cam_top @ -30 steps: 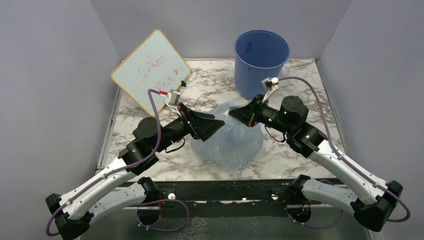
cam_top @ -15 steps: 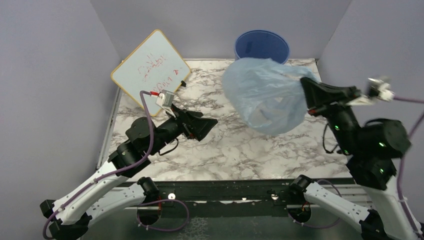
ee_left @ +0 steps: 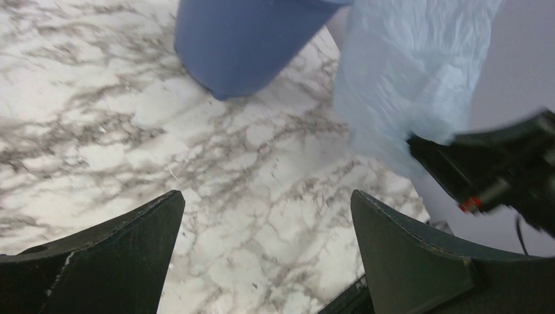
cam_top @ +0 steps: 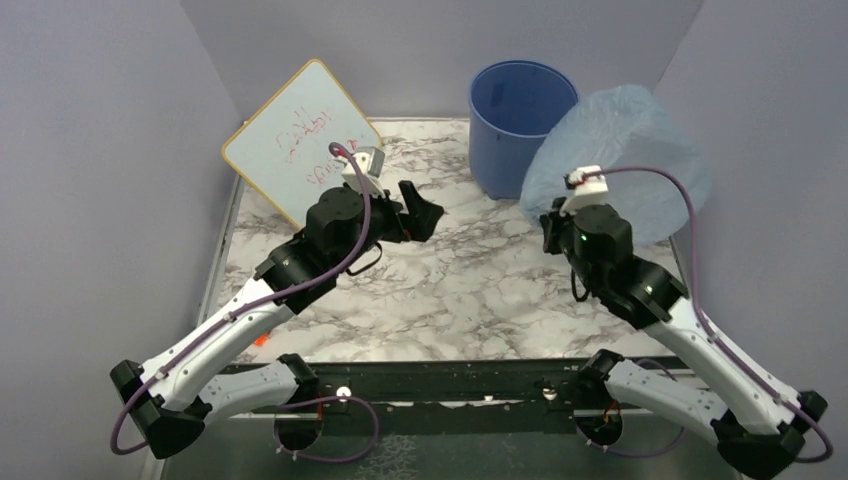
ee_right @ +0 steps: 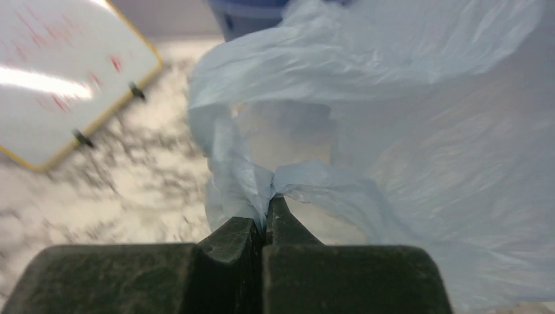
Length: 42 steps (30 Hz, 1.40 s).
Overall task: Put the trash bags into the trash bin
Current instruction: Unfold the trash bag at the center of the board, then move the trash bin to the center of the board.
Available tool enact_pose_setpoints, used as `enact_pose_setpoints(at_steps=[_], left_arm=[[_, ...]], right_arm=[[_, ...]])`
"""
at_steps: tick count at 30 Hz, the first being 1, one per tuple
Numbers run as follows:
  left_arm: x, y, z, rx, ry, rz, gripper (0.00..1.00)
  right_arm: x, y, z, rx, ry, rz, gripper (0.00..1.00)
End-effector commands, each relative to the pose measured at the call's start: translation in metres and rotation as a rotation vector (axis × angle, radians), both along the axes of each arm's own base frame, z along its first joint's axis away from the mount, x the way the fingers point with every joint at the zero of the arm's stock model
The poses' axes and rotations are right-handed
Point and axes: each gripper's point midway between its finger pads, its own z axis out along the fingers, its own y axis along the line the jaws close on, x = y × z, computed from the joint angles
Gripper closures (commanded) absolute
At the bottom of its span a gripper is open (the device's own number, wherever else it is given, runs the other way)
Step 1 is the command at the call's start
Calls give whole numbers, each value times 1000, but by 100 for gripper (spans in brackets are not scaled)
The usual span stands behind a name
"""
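Two arms reach out over the marbled table (cam_top: 470, 300), and only one of them has anything in it. Your right gripper (ee_right: 268, 210) is pinched fully closed on a gathered fold of the trash bag (cam_top: 630, 135). In the right wrist view the light-blue film bunches at the fingertips, then billows up and to the right until it fills most of that frame.

In the top view the bag is lifted off the table and puffed out at the upper right of the frame. It sits just right of the trash bin (cam_top: 505, 150) and overlaps the bin's right side from this angle. You cannot tell whether the film touches the rim. The bag is not inside the bin. The bin stands upright at the top centre of the frame, at the back of the table, with its mouth open to the camera.

Your left gripper (ee_left: 265, 196) is spread wide with nothing between its fingers. In the left wrist view only marble shows in the gap, with the bin's lower wall at the top centre and the bag at the upper right. In the top view this gripper is left of centre and points right, towards the bin.

A white board (cam_top: 300, 135) with red writing leans at the upper left, tilted on one corner, just behind the left wrist.
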Motion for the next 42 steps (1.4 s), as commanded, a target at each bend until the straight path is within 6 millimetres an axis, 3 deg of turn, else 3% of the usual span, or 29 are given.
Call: enact_pose_setpoints(at_steps=[1, 7, 10, 14, 20, 24, 32, 38, 42], left_arm=[[35, -16, 19, -60, -31, -85, 1], [80, -60, 19, -35, -17, -211, 1], [106, -69, 22, -18, -33, -179, 1], [150, -67, 27, 19, -73, -38, 1], [212, -84, 31, 22, -78, 85, 1], [245, -99, 14, 88, -46, 105, 1], [264, -116, -23, 154, -4, 66, 6], [270, -109, -75, 284, 52, 78, 11], [268, -104, -96, 372, 81, 54, 23]], right_arm=[[-23, -50, 67, 210, -239, -161, 99], [-20, -46, 36, 27, -89, -140, 99], [-19, -35, 32, 12, -69, -84, 99], [-23, -20, 37, 38, -91, 18, 99], [-32, -20, 48, 88, -112, 44, 99], [-38, -25, 53, 106, -124, 41, 99], [-45, -33, 61, 118, -149, 37, 98], [-46, -29, 62, 124, -151, 57, 98], [-44, -27, 61, 109, -134, 64, 97]])
